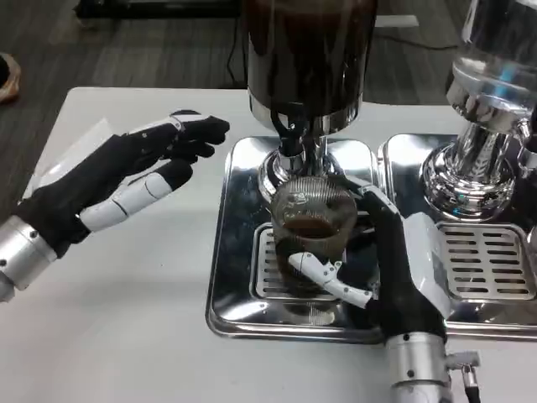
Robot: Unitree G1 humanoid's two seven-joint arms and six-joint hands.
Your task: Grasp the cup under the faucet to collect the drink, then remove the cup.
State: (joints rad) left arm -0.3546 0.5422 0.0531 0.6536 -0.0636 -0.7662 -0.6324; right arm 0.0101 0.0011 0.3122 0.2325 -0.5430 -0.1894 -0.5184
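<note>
The cup point(312, 231) stands upright, its long axis vertical and its mouth facing up, directly under the faucet point(292, 138) of the dark drink dispenser point(309, 59). It rests on the slotted grate of a shiny metal tray point(231, 252) and has brown drink inside. The right hand point(382, 269) is grasping the cup from its right side, with fingers around the wall. The left hand point(138, 180) hovers released above the white surface point(126, 336), left of the tray, fingers stretched out. A second dispenser point(482, 126) stands close on the right.
</note>
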